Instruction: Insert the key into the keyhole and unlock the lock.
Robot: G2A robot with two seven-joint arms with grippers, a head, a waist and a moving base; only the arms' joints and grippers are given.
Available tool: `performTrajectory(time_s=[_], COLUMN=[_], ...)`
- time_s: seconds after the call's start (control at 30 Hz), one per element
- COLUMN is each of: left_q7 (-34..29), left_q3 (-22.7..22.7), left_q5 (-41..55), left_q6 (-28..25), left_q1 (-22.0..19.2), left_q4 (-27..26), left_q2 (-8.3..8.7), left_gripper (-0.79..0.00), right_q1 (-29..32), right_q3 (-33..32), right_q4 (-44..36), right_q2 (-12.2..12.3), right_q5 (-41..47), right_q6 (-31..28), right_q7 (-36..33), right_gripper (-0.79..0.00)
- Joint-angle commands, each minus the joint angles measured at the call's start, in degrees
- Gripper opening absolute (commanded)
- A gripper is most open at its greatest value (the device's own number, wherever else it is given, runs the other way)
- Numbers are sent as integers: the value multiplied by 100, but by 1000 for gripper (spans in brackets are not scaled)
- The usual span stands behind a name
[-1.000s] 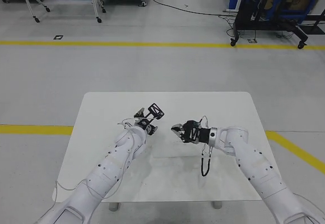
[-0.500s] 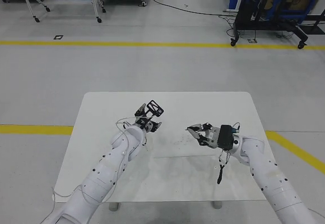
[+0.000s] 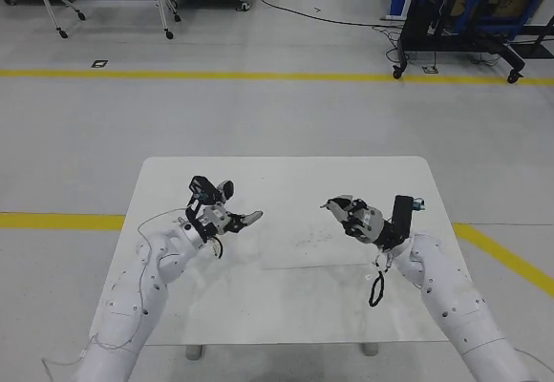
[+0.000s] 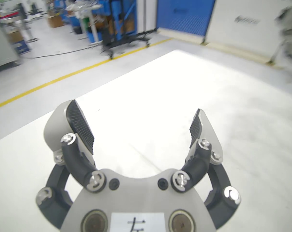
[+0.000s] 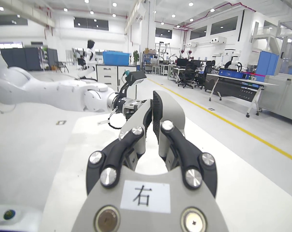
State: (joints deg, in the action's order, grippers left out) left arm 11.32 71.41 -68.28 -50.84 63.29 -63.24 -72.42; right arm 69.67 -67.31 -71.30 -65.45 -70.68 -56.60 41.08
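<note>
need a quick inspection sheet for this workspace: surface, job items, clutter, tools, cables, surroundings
surface: white table, faint scuffs near its middle
job's things: nothing seen
clutter: nothing seen
grippers: left tool open over the table, nothing between its pads; right tool shut, apart from the left one
cables: black loop hanging from the right arm; thin wire along the left arm; floor cable beyond the table
surroundings: yellow floor lines; black cart at the far side
</note>
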Motion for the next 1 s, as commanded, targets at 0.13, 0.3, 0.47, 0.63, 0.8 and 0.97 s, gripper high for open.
performTrajectory(time_s=[0.13, 0.3, 0.47, 0.63, 0.8, 0.97], left_q7=[725, 1092, 1092, 1092, 1015, 1015], left_q3=[-846, -1612, -1612, -1612, -1739, -1739], left_q5=[549, 1065, 1065, 1065, 1026, 1026], left_q6=[-716, -716, -716, -716, -716, -716], left_q1=[-415, -650, -650, -650, -679, -679], left_q4=[306, 371, 371, 371, 387, 387], left_q2=[134, 306, 306, 306, 324, 324], left_gripper=[0, 0, -9, -422, 0, 0], right_q1=[-404, -673, -673, -673, -673, -673], right_q3=[661, 1246, 1246, 1246, 1246, 1246], right_q4=[548, 791, 791, 791, 791, 791], right_q2=[-137, -187, -187, -187, -187, -187], right_q5=[2165, 3524, 3524, 3524, 3524, 3524], right_q6=[-140, -140, -140, -140, -140, -140], right_q7=[-820, -1666, -1666, -1666, -1666, -1666], right_gripper=[-785, -785, -785, -785, -785, -785])
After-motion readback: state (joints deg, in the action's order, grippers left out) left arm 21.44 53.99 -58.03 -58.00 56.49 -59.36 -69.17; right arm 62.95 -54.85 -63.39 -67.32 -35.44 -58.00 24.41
